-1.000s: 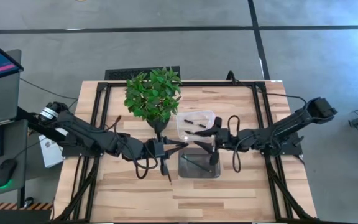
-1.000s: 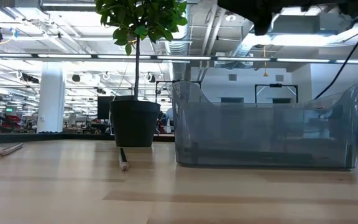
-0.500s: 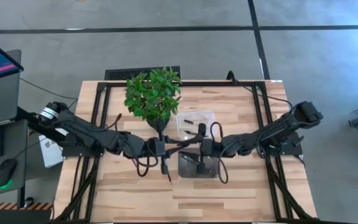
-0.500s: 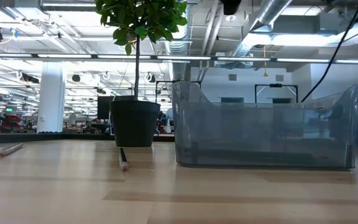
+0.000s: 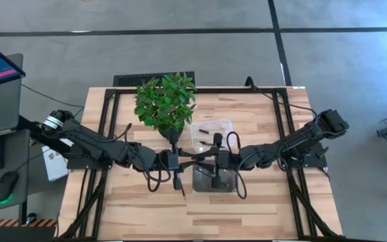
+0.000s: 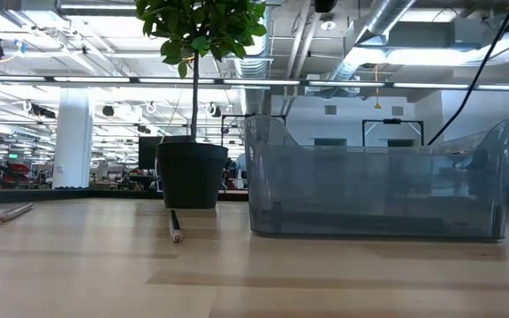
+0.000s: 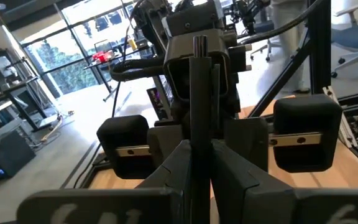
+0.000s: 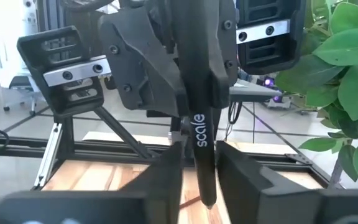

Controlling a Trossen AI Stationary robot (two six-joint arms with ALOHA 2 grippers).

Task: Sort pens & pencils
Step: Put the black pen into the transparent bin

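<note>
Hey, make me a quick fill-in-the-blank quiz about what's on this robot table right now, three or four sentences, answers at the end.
1. The left gripper and right gripper meet over the table, the left closed and the right still closing on one black ____.
2. White lettering on the pen spells ____.
3. The potted plant stands beside the ____ bin that holds a few dark sticks.
4. In the low view, a pencil lies in front of the plant's black ____.

Missing words: pen; scale; clear; pot

Potted plant (image 5: 166, 102) and clear bins (image 5: 211, 134) crowd mid-table, open wood near front edge (image 5: 247, 215)
</note>
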